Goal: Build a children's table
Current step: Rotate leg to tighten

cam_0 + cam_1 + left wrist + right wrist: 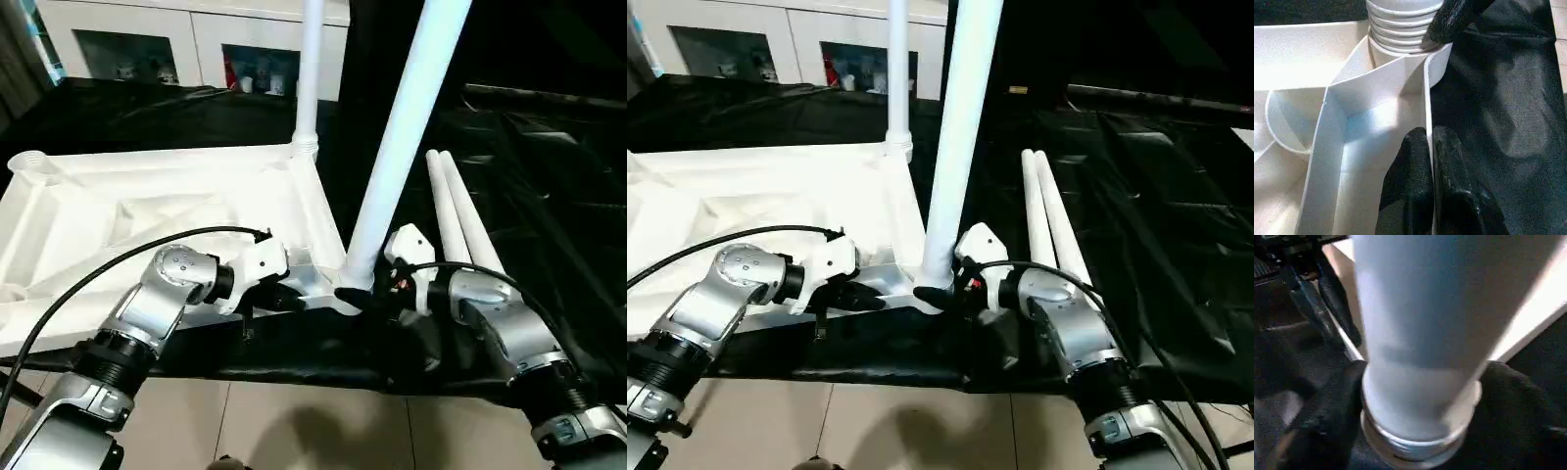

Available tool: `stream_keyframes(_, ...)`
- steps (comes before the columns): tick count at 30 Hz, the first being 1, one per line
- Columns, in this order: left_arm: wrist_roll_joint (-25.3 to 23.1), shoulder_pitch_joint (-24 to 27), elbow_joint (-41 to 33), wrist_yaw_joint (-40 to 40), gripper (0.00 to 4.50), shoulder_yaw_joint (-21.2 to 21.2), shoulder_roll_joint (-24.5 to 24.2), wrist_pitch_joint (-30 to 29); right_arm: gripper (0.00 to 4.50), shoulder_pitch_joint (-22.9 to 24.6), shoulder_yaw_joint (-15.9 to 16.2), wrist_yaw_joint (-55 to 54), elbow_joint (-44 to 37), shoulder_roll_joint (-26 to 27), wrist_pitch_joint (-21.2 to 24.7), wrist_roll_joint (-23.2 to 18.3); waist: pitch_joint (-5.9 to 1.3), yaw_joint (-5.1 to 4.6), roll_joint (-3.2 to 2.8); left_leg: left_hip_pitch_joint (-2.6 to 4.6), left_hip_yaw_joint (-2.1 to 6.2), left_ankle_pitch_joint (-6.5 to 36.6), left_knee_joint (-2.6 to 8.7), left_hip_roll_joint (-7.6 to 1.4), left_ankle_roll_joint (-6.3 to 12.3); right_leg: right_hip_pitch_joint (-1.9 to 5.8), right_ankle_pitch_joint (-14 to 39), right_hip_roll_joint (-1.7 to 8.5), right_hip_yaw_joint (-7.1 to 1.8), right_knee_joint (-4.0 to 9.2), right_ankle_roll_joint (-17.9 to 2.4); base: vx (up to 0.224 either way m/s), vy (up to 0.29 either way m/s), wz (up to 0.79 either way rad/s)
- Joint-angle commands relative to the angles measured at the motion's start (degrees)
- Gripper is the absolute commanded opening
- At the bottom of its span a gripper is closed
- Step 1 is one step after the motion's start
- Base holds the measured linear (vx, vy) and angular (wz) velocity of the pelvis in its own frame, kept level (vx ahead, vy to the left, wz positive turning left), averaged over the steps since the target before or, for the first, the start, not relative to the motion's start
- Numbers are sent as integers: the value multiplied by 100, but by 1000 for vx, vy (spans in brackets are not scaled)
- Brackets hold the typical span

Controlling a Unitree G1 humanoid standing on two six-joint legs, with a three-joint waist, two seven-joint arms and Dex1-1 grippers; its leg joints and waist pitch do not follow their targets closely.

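The left gripper [1427,181] has its jaws pinched shut on the thin side wall of the tabletop [147,211], just beside the near corner. The right gripper [1415,401] has its jaws spread wide around the base of a leg [397,147], one finger on either side, at the corner socket. The tabletop lies upside down on a black cloth [549,176]; another leg [311,69] stands in the far corner, and two spare legs [460,211] lie side by side on the cloth.

Home-like room, white cabinet [196,44] with glass doors, tiled floor [294,426]
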State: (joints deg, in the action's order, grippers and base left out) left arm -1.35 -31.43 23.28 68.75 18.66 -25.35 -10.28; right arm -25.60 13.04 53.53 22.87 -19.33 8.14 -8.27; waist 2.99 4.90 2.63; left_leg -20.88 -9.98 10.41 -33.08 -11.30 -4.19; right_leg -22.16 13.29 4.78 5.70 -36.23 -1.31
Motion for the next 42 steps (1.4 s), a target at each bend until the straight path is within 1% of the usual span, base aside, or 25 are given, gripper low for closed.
stream_keyframes(1, 290, 12, -200, 201, 0, -4, 114, 179, 329, 8, -53, -129, 45, -21, -2, 49, -379, -15, -12, 50, 36, 246, 291, -239, 482, 340, -588, 407, -389, 328, -1435, 0, 0, 0)
stream_keyframes(6, 285, 41, -197, 201, 0, -9, 104, 185, 292, -4, -71, -133, 136, 55, -11, 24, -384, -14, 5, 43, 35, 204, 281, -234, 491, 346, -609, 401, -388, 315, -1426, 0, 0, 0)
stream_keyframes(7, 285, 55, -200, 205, 0, -8, 100, 186, 286, 6, -78, -117, 143, 66, -12, 29, -388, -14, 19, 41, 33, 171, 275, -232, 504, 348, -648, 400, -389, 310, -1425, 0, 0, 0)
stream_keyframes(11, 277, 109, -211, 209, 0, -3, 86, 188, 278, 51, -79, -111, 156, 83, -4, 23, -387, -11, 16, 39, 33, 163, 271, -228, 523, 348, -613, 402, -388, 309, -1414, 0, 0, 0)
stream_keyframes(15, 257, 152, -221, 142, 0, 7, 115, 145, 277, 114, -184, -290, 251, 173, 38, -27, -385, -12, 11, 37, 36, 203, 274, -233, 497, 345, -525, 404, -389, 311, -1398, 0, 0, 0)
stream_keyframes(16, 132, 101, -74, -165, 0, -15, 211, 114, 277, 98, -280, -612, 440, 271, 12, 23, -381, -19, 17, 40, 33, 240, 274, -234, 480, 338, -474, 401, -390, 317, -1396, 0, 0, 0)
stream_keyframes(17, 53, 63, 23, -351, 0, -29, 266, 101, 277, 81, -327, -793, 551, 322, -14, 62, -364, -30, 12, 40, 27, 338, 284, -234, 424, 319, -304, 403, -392, 340, -1385, 0, 0, 0)
stream_keyframes(19, -11, 20, 125, -538, 0, -50, 331, 79, 277, 63, -373, -990, 662, 379, -22, 103, -353, -26, 14, 47, 33, 494, 293, -238, 321, 320, 1, 411, -392, 367, -1332, 0, 0, 0)
stream_keyframes(20, -114, -123, 429, -1105, 0, -151, 598, -86, 277, -12, -546, -1733, 1005, 641, 80, 178, -333, -32, 11, 54, 27, 660, 305, -234, 235, 301, 312, 405, -399, 405, -1265, 0, 0, 0)
stream_keyframes(22, -174, -254, 664, -1590, 0, -231, 876, -296, 277, -126, -741, -2462, 1344, 951, 156, 185, -297, -52, -1, 95, 39, 1035, 340, -228, -25, 279, 1147, 430, -409, 484, -1098, 0, 0, 0)
stream_keyframes(23, -184, -300, 728, -1766, 0, -260, 993, -402, 277, -190, -827, -2745, 1478, 1085, 155, 165, -306, -52, 6, 106, 41, 1104, 341, -228, -66, 275, 1305, 439, -414, 506, -1050, 0, 0, 0)
stream_keyframes(24, -206, -362, 813, -2001, 0, -284, 1156, -516, 277, -304, -948, -3077, 1677, 1260, 172, 107, -305, -52, -30, 114, 53, 1164, 354, -233, -131, 260, 1447, 444, -417, 521, -989, 0, 0, 0)
stream_keyframes(25, -223, -403, 873, -2159, 0, -299, 1264, -588, 276, -382, -1028, -3298, 1814, 1376, 185, 65, -301, -77, -4, 92, 64, 1221, 366, -227, -170, 268, 1538, 429, -414, 528, -927, 0, 0, 0)
stream_keyframes(26, -275, -475, 978, -2427, 0, -311, 1425, -702, 276, -531, -1106, -3593, 2043, 1529, 129, 34, -305, -71, -26, 113, 58, 1256, 362, -216, -169, 254, 1580, 427, -418, 545, -899, 0, 0, 0)
stream_keyframes(27, -326, -531, 1056, -2641, 0, -314, 1560, -784, 276, -661, -1155, -3826, 2241, 1650, 75, 24, -297, -110, -30, 115, 55, 1336, 361, -220, -177, 224, 1629, 432, -428, 554, -910, 0, 0, 0)
stream_keyframes(28, -338, -547, 1070, -2691, 0, -306, 1613, -818, 276, -717, -1161, -3911, 2321, 1696, 49, 31, -298, -109, -18, 107, 66, 1360, 362, -210, -182, 242, 1699, 425, -416, 566, -879, 0, 0, 0)
stream_keyframes(29, -370, -597, 1094, -2832, 0, -274, 1808, -929, 276, -922, -1108, -4196, 2615, 1852, -85, 127, -320, -122, -7, 90, 63, 1266, 351, -211, -141, 247, 1567, 429, -420, 543, -856, 0, 0, 0)
stream_keyframes(30, -373, -604, 1096, -2844, 0, -272, 1833, -933, 276, -949, -1088, -4226, 2653, 1870, -110, 153, -314, -125, -10, 92, 60, 1273, 351, -210, -124, 232, 1552, 427, -417, 555, -862, 0, 0, 0)
stream_keyframes(32, -401, -636, 1131, -2894, 0, -270, 1915, -939, 276, -1059, -1012, -4303, 2813, 1948, -175, 285, -323, -129, -10, 72, 60, 1175, 347, -204, -70, 253, 1378, 417, -415, 539, -866, 0, 0, 0)
stream_keyframes(33, -443, -645, 1159, -2914, 0, -256, 1905, -904, 276, -1091, -1002, -4281, 2863, 1985, -205, 315, -322, -129, -11, 71, 52, 1147, 342, -201, -36, 247, 1280, 414, -418, 537, -871, 0, 0, 0)
stream_keyframes(34, -443, -645, 1159, -2914, 0, -256, 1905, -904, 276, -1091, -1002, -4281, 2863, 1985, -205, 315, -329, -128, 6, 64, 50, 1127, 338, -196, -14, 254, 1233, 412, -417, 530, -871, 0, 0, 0)
stream_keyframes(35, -488, -651, 1233, -2928, 0, -263, 1815, -823, 276, -1118, -1059, -4057, 2879, 2054, -351, 259, -332, -124, 2, 58, 50, 1095, 337, -192, 42, 259, 1170, 412, -413, 523, -866, 0, 0, 0)
stream_keyframes(37, -508, -646, 1268, -2907, 0, -281, 1718, -762, 346, -1149, -1216, -3773, 2861, 2097, -474, 59, -333, -123, -5, 51, 49, 1078, 335, -200, 72, 261, 1127, 420, -417, 520, -890, 0, 0, 0)
stream_keyframes(39, -532, -636, 1289, -2879, 0, -273, 1636, -699, 346, -1187, -1289, -3636, 2856, 2080, -557, -40, -330, -125, 0, 53, 50, 1098, 340, -202, 103, 262, 1124, 412, -415, 521, -893, 0, 0, 0)
stream_keyframes(42, -526, -589, 1276, -2680, 0, -251, 1472, -480, 373, -1193, -1116, -3281, 2732, 1890, -683, 57, -332, -120, -8, 48, 51, 1054, 338, -201, 156, 268, 1063, 414, -411, 519, -949, 0, 0, 0)
